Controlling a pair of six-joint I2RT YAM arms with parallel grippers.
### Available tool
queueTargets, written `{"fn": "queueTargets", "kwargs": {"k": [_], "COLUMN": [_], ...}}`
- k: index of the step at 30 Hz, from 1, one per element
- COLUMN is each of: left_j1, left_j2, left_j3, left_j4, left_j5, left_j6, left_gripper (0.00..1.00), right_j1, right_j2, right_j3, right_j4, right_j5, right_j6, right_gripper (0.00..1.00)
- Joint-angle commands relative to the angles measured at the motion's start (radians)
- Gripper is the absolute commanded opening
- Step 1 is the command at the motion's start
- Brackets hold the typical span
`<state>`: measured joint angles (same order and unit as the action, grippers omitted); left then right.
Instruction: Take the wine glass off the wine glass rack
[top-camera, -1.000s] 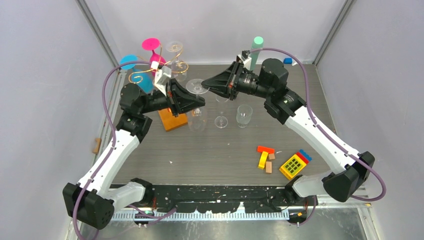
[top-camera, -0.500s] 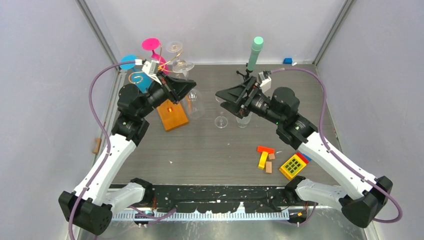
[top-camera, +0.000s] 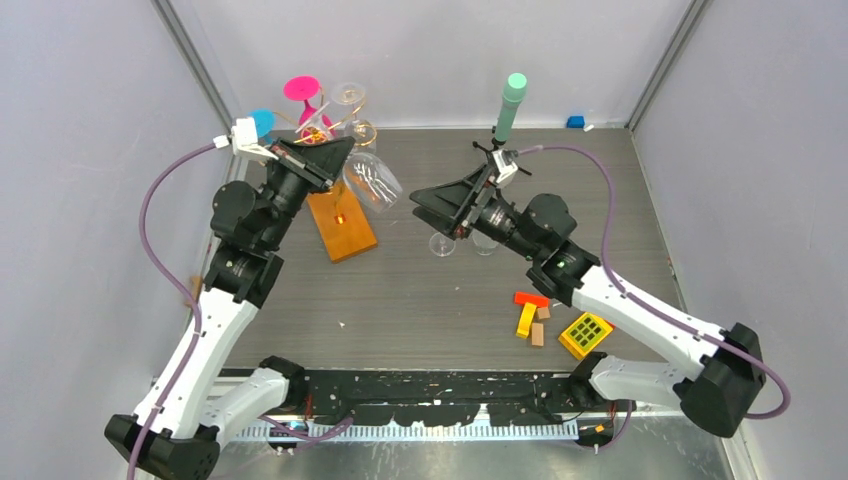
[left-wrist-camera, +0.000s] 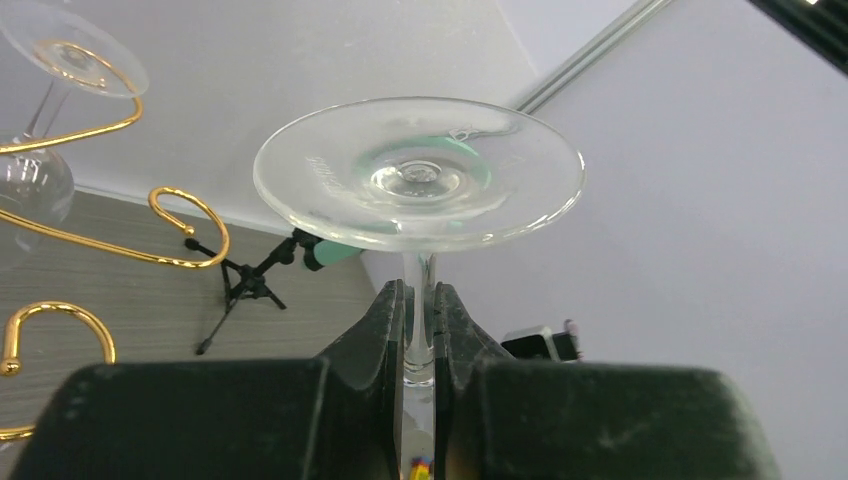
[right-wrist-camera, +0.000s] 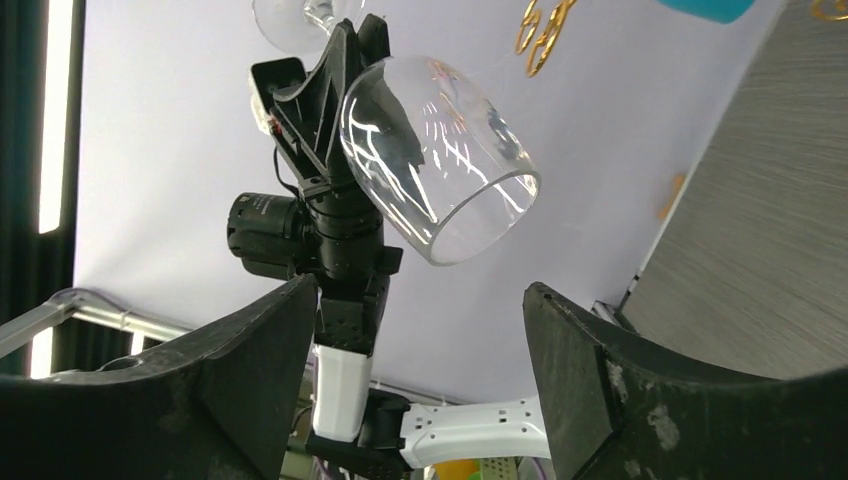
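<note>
Hanging tilted just beside the wine glass rack (top-camera: 345, 235), above its orange base and clear of the gold arms, the wine glass (top-camera: 370, 180) has its stem pinched in the left gripper (left-wrist-camera: 418, 300). The right gripper (right-wrist-camera: 420, 290) gapes wide near the bowl, on the glass's far side from the rack.

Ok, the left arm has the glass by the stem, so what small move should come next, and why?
Probably ease the right gripper forward around the bowl for a handover. The left gripper is shut on the stem of the wine glass, which is tilted and clear of the gold arms of the wine glass rack. The right gripper is open, facing the bowl.
</note>
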<state>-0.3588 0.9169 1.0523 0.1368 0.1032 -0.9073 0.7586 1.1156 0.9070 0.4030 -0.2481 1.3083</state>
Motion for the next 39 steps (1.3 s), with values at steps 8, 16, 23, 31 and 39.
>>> {"fn": "queueTargets", "kwargs": {"k": [8, 16, 23, 31, 39], "left_j1": [0.000, 0.000, 0.000, -0.001, 0.000], "left_j2": [-0.082, -0.075, -0.057, -0.055, -0.067], "left_j3": [-0.037, -0.060, -0.089, -0.080, -0.076], "left_j4": [0.080, 0.133, 0.221, 0.258, 0.259], "left_j5": [-0.080, -0.065, -0.032, 0.043, 0.199], "left_j6": [-0.200, -0.246, -0.275, -0.233, -0.132], "left_gripper": [0.00, 0.00, 0.00, 0.04, 0.57], "right_j1": [0.045, 0.052, 0.063, 0.064, 0.064], "right_j2": [0.138, 0.189, 0.241, 0.272, 0.264], "right_j3": [0.068, 0.120, 0.177, 0.200, 0.243], "right_j4": [0.396, 0.421, 0.422, 0.446, 0.397], "right_j5": [-0.032, -0.050, -0.060, -0.035, -0.009], "right_j6": [0.135, 0.173, 0.185, 0.163, 0.070], "right_gripper": [0.67, 0.47, 0.40, 0.16, 0.00]}}
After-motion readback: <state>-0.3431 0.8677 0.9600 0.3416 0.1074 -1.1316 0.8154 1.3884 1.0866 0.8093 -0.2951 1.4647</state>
